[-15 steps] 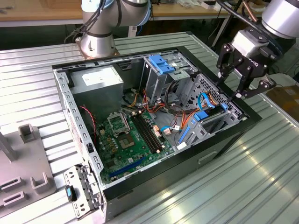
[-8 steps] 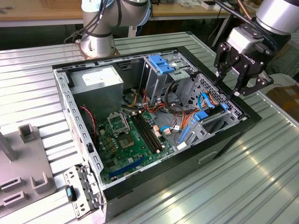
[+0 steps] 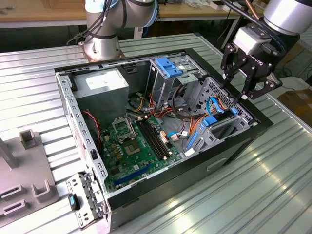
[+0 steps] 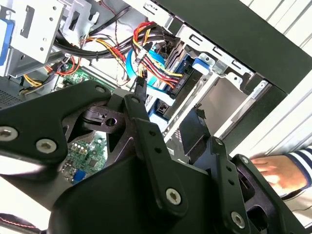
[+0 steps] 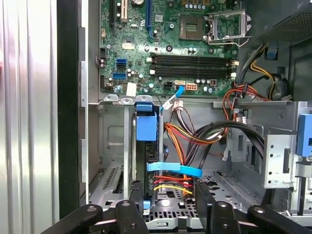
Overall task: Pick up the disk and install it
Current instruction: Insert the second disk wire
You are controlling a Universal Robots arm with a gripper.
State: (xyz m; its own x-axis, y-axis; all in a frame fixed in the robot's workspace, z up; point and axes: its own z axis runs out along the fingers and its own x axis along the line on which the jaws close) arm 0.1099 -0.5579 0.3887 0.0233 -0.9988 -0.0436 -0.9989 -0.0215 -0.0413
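The disk (image 3: 220,123), grey with a bright blue carrier frame, stands on edge in the drive bay at the open computer case's corner on the exterior view's right. Coloured power wires and a blue cable run to it. My gripper (image 3: 239,86) hangs above that corner of the case, open, with nothing between its fingers and clear of the disk. In the first wrist view the disk's blue carrier (image 5: 146,127) lies beyond my gripper (image 5: 170,207). In the second wrist view the disk (image 4: 183,80) sits just past the black fingertips (image 4: 141,87).
The black case (image 3: 195,170) lies open on a ribbed metal table (image 3: 263,195), with motherboard (image 3: 136,146), power supply (image 3: 100,85) and a ribbed blue bracket (image 3: 168,67) inside. A person's hand (image 4: 273,168) in a striped sleeve rests on the table beside the case. Grey fixtures (image 3: 27,175) stand at the exterior view's left.
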